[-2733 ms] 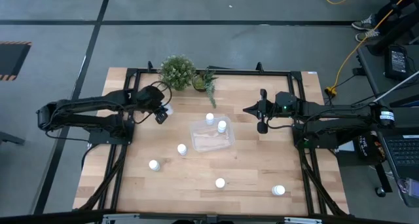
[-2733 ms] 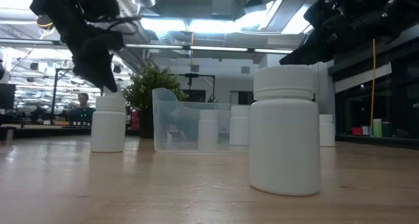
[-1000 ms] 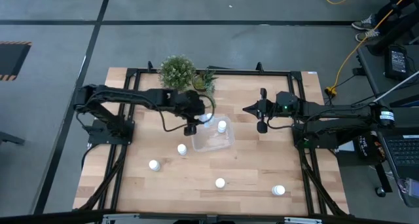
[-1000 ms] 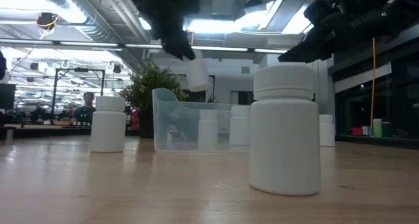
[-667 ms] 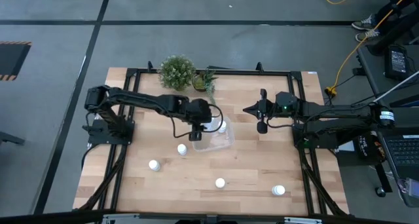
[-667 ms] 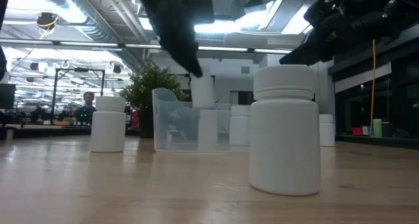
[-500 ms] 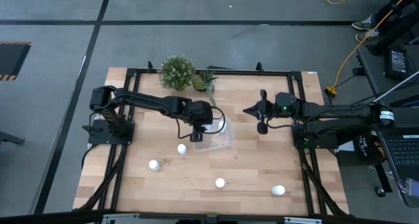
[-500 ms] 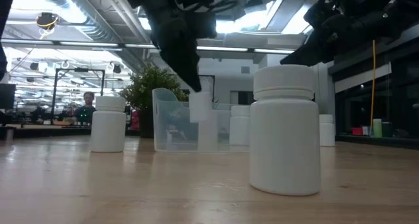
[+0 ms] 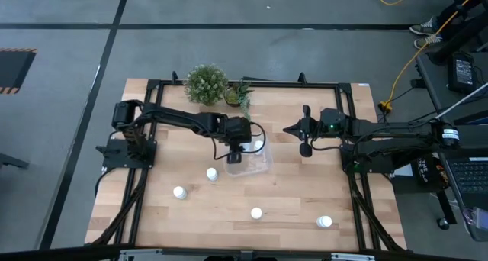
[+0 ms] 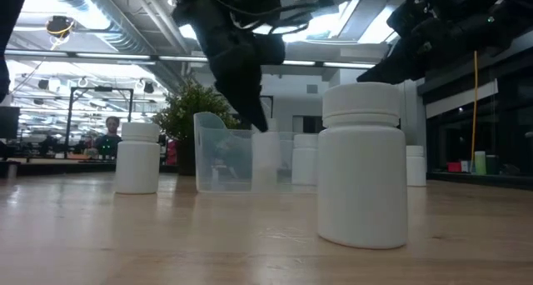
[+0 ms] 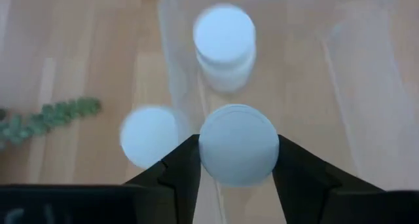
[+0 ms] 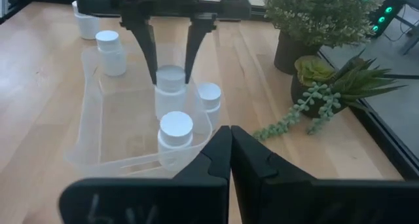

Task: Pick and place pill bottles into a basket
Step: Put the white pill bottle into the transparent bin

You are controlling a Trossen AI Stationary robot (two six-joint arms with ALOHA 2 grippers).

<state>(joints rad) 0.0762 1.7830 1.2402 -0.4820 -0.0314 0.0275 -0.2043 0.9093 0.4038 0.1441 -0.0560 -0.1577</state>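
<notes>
We see the left gripper (image 11: 237,160) clamped on a small white capped pill bottle (image 12: 170,88), lowered inside the clear plastic rectangular basket (image 12: 91,129). The right gripper (image 12: 230,145) waits nearby, fingers together.

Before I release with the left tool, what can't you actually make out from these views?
- High view: the held bottle and part of the basket are covered by the left tool.
- Low view: whether the bottle's base touches the basket floor; the tool and the basket wall blur it.
- Left wrist view: only the cap shows, no height.
</notes>
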